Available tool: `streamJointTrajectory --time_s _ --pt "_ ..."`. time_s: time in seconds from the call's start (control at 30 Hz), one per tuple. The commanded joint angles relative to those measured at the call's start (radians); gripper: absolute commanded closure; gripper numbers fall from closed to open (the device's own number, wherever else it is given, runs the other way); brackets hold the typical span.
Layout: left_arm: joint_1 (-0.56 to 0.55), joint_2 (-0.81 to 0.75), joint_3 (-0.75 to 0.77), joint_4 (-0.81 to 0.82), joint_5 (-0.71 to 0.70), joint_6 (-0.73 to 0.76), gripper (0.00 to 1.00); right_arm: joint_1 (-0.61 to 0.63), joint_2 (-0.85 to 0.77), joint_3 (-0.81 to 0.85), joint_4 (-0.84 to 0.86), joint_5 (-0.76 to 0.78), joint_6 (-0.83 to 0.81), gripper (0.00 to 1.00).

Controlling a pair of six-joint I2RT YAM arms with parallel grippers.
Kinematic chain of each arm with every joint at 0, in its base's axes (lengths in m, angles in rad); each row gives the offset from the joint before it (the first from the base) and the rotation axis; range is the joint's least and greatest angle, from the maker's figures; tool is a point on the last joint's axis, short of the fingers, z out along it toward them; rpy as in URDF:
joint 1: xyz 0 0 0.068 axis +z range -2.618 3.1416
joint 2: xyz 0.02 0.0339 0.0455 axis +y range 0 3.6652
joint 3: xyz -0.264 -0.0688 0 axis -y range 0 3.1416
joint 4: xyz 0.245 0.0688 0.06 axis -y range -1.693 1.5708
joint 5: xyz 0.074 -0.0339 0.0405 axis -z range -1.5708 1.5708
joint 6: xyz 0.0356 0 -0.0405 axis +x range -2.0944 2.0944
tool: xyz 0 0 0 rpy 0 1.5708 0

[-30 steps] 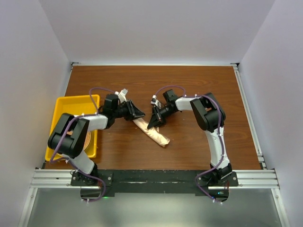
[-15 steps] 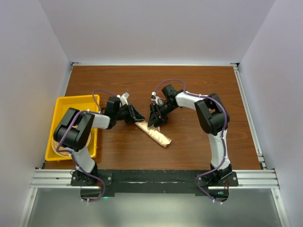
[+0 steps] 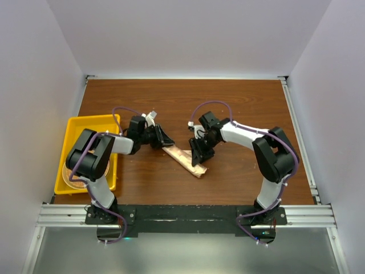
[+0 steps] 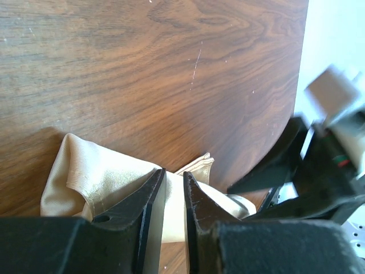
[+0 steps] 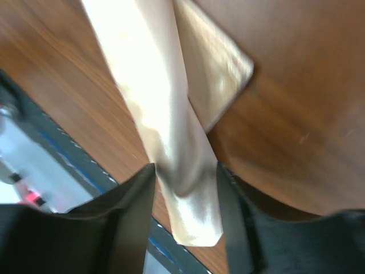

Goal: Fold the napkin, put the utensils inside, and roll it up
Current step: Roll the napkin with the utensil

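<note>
The peach-orange napkin (image 3: 183,160) lies rolled into a slim strip, slanting from the table's centre toward the near right. My left gripper (image 3: 169,138) is at the strip's far left end. In the left wrist view its jaws (image 4: 173,172) stand almost together, with a fold of napkin (image 4: 108,177) in the narrow gap. My right gripper (image 3: 198,158) is over the near right end. In the right wrist view it (image 5: 185,166) is open, with the roll (image 5: 154,114) running between the fingers. No utensils show; they are hidden or out of view.
A yellow tray (image 3: 91,119) stands at the left table edge with a round wicker mat (image 3: 71,174) in it, partly under my left arm. The right arm's black parts (image 4: 319,165) fill the right of the left wrist view. White walls enclose the brown table (image 3: 239,103).
My right gripper has moved along the roll from its middle toward its near right end. The left gripper shifted slightly a second ago, then held still. The napkin has stayed in place.
</note>
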Motion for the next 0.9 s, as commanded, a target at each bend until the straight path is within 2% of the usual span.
streamJointTrajectory --time_s 0.0,0.1,0.17,0.27,0.3,0.33,0.63,0.73,0.87 --pt "0.002 0.027 0.021 -0.075 -0.021 0.061 0.76 0.014 -0.064 -0.088 0.08 0.155 0.01 0.64" --pt "0.002 0.03 0.036 -0.113 -0.027 0.073 0.77 0.022 -0.075 -0.096 0.077 0.248 0.001 0.68" --pt "0.002 0.03 0.051 -0.138 -0.028 0.089 0.77 0.04 -0.084 -0.075 0.054 0.293 -0.022 0.66" --pt "0.002 0.036 0.108 -0.202 -0.021 0.108 0.76 0.074 -0.104 -0.029 0.019 0.347 -0.043 0.56" --pt "0.002 0.033 0.12 -0.234 -0.022 0.112 0.76 0.094 -0.112 -0.016 0.012 0.373 -0.048 0.48" --pt "0.002 0.024 0.133 -0.247 -0.022 0.109 0.75 0.103 -0.124 -0.006 0.002 0.387 -0.052 0.44" --pt "0.036 -0.082 0.295 -0.464 -0.068 0.069 0.62 0.278 -0.164 0.085 0.032 0.584 -0.143 0.2" --pt "0.068 -0.149 0.3 -0.509 -0.088 0.052 0.59 0.352 -0.129 0.105 0.064 0.626 -0.163 0.19" --pt "0.108 -0.237 0.231 -0.544 -0.12 0.03 0.57 0.448 -0.06 0.152 0.075 0.79 -0.183 0.22"
